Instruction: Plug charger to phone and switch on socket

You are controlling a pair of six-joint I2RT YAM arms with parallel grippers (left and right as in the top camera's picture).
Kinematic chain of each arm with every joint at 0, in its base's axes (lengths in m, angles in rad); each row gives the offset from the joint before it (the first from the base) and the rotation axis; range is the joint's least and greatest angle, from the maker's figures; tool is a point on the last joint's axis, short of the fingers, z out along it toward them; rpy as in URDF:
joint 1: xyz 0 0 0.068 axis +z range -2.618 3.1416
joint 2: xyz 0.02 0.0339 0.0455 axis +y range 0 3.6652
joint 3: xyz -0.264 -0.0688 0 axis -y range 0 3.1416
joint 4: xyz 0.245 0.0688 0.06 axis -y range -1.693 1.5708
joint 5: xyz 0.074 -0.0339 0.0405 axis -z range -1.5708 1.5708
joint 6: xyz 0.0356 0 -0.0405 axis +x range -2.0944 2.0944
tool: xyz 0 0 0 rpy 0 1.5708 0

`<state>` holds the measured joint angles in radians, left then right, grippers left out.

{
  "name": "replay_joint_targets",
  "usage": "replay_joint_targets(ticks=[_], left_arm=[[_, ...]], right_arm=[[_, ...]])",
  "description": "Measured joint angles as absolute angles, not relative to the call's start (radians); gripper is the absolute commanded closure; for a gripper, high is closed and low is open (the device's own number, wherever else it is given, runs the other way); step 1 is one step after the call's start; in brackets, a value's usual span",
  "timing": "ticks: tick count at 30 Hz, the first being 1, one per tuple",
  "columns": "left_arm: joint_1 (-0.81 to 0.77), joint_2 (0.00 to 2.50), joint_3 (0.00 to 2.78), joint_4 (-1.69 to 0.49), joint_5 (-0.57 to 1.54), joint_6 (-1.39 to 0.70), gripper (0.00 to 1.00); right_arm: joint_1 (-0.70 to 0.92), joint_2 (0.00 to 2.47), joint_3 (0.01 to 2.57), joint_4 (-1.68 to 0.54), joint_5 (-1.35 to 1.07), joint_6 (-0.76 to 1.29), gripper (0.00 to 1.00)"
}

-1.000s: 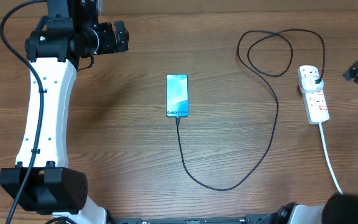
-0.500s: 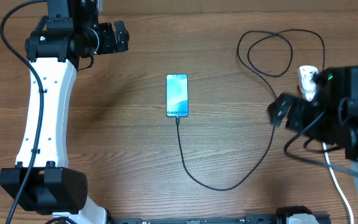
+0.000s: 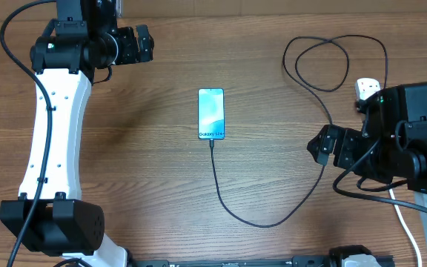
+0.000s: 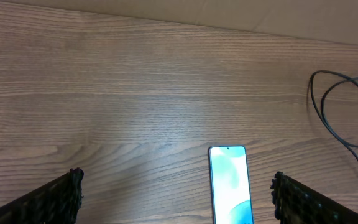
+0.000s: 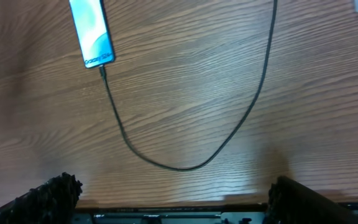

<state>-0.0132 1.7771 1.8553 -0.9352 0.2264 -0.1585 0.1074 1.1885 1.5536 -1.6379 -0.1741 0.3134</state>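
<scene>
Right pincer (image 3: 330, 147), jaws wide, hangs beside the white oblong power strip (image 3: 365, 89), hidden largely under its arm; better close first, then press the switch squarely. Thin black charger cable (image 5: 179, 168) meets the slim blue-screened phone (image 3: 210, 113), well apart.

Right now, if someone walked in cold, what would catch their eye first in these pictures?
The lit phone lying mid-table draws the eye first, with the black charger cable running from its lower edge in a wide loop toward the right. Next comes the bulky right arm, its open right gripper beside that cable, covering most of the white socket near the right edge.
</scene>
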Motion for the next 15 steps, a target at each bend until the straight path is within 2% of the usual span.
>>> replay_joint_targets(ticks=[6, 11, 15], left_arm=[[-0.013, 1.777, 1.855, -0.935, 0.226, -0.159, 0.00], [-0.013, 1.777, 1.855, -0.936, 0.226, -0.159, 0.00], [-0.013, 1.777, 1.855, -0.936, 0.224, -0.158, 0.00]], right_arm=[[0.107, 1.168, 1.506, -1.562, -0.158, 0.313, 0.00], [0.107, 1.087, 1.358, -1.352, -0.152, 0.284, 0.00], [0.107, 0.912, 1.156, -1.142, -0.150, 0.266, 0.00]])
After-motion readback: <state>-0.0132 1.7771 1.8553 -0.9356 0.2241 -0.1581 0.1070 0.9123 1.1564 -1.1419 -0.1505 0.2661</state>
